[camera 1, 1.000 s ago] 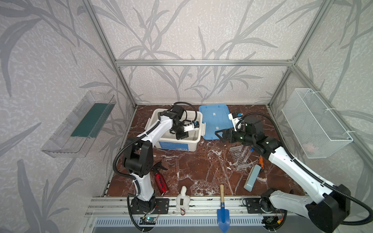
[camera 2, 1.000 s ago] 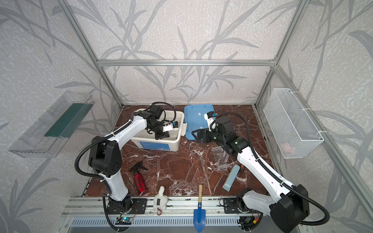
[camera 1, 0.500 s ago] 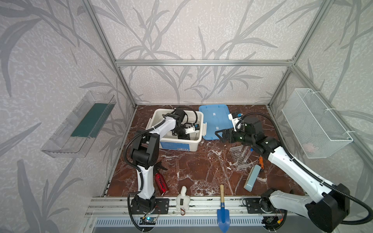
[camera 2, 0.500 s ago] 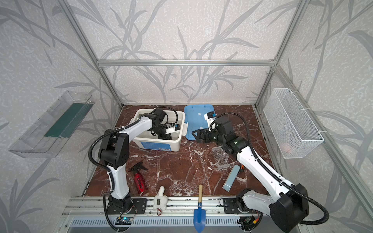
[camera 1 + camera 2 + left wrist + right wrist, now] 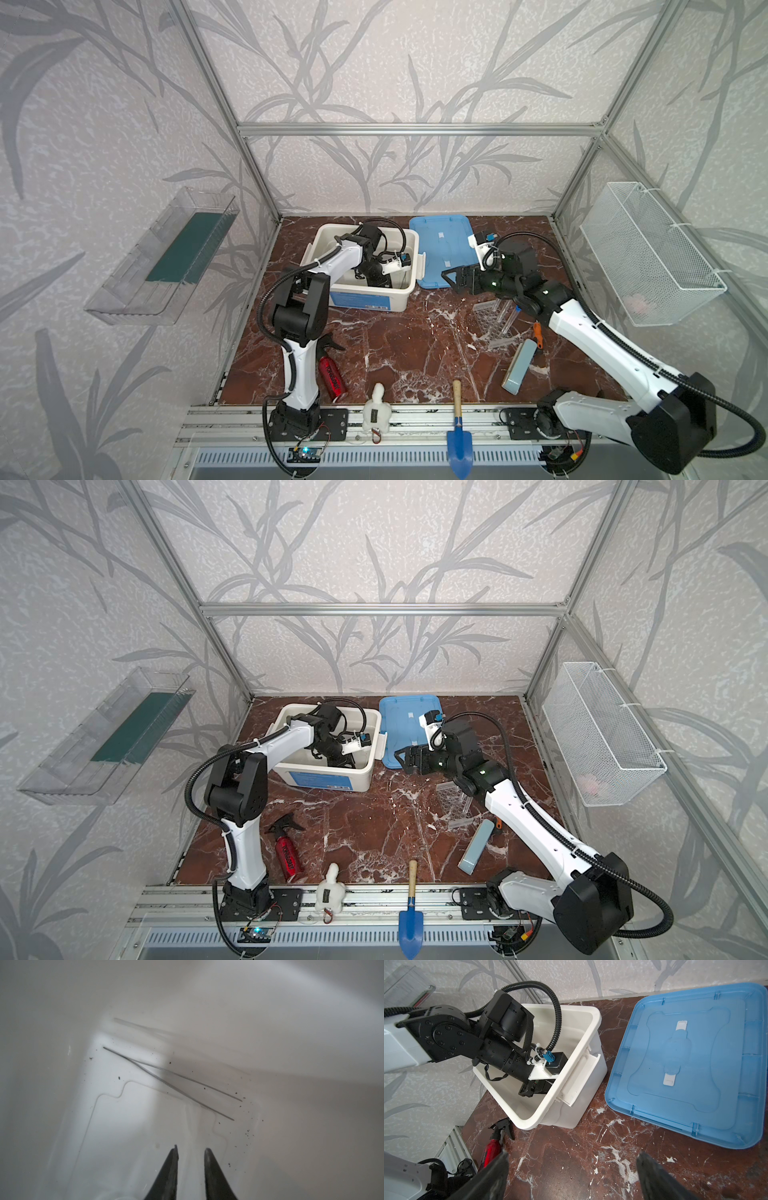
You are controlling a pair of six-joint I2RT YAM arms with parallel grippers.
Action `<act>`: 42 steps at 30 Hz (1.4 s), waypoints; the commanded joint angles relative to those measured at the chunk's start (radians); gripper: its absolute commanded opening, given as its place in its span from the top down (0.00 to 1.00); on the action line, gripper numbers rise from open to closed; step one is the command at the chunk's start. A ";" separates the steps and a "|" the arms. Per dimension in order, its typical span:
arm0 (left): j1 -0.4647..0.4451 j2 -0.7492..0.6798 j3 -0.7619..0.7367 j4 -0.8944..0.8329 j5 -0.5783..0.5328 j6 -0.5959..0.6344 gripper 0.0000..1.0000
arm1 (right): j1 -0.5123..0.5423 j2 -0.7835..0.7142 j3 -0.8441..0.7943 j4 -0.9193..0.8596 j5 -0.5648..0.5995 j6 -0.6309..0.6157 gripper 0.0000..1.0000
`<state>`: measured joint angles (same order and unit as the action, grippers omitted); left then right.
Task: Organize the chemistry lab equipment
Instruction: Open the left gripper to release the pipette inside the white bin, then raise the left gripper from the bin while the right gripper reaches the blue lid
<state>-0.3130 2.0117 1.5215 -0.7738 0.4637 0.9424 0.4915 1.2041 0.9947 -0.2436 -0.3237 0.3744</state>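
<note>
Since the earlier frames, the left arm has been folded deeper into the white bin (image 5: pixel 365 299), and the left gripper (image 5: pixel 191 1147) has been parted slightly, with nothing held between its tips. Two thin rods (image 5: pixel 166 1082) are seen lying crossed on the bin floor, just ahead of it. The dropping of the rods is judged done, so a clean withdrawal is called for next. The clear rack (image 5: pixel 492 322) and capped tubes (image 5: pixel 505 316) are left on the dark marble table (image 5: pixel 395 353), beside the right arm. The right gripper (image 5: pixel 572 1153) is held wide and empty near the blue lid (image 5: pixel 442 249). Leaf-patterned walls are framed in aluminium.
</note>
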 commanded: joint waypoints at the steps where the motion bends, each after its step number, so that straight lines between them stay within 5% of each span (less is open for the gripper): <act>1: 0.005 -0.030 0.020 -0.024 -0.011 -0.004 0.67 | 0.004 0.004 0.012 0.015 -0.003 -0.004 0.06; 10: 0.006 -0.094 0.019 -0.019 -0.026 -0.027 0.49 | 0.004 0.023 0.059 -0.014 -0.007 -0.018 0.06; 11: 0.006 -0.096 0.021 -0.024 -0.031 -0.024 0.38 | 0.004 0.024 0.064 -0.016 -0.008 -0.019 0.06; 19: 0.010 -0.130 0.014 0.025 -0.090 -0.046 0.35 | 0.002 0.028 0.080 -0.023 -0.010 -0.021 0.06; 29: 0.019 -0.444 -0.145 0.329 -0.096 -0.148 0.32 | -0.047 0.058 0.191 -0.116 0.005 -0.073 0.00; 35: 0.020 -0.573 -0.174 0.438 -0.061 -0.411 0.21 | -0.149 0.167 0.352 -0.284 -0.017 -0.098 0.01; 39: 0.007 -0.618 -0.131 0.497 -0.151 -0.833 0.01 | -0.199 0.255 0.442 -0.388 0.062 -0.179 0.01; 42: 0.003 -0.637 -0.075 0.434 -0.126 -1.113 0.01 | -0.241 0.327 0.482 -0.426 0.093 -0.201 0.03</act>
<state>-0.3042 1.4181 1.3891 -0.3443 0.3412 0.2005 0.2775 1.4811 1.4391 -0.5625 -0.2733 0.2298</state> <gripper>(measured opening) 0.992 0.979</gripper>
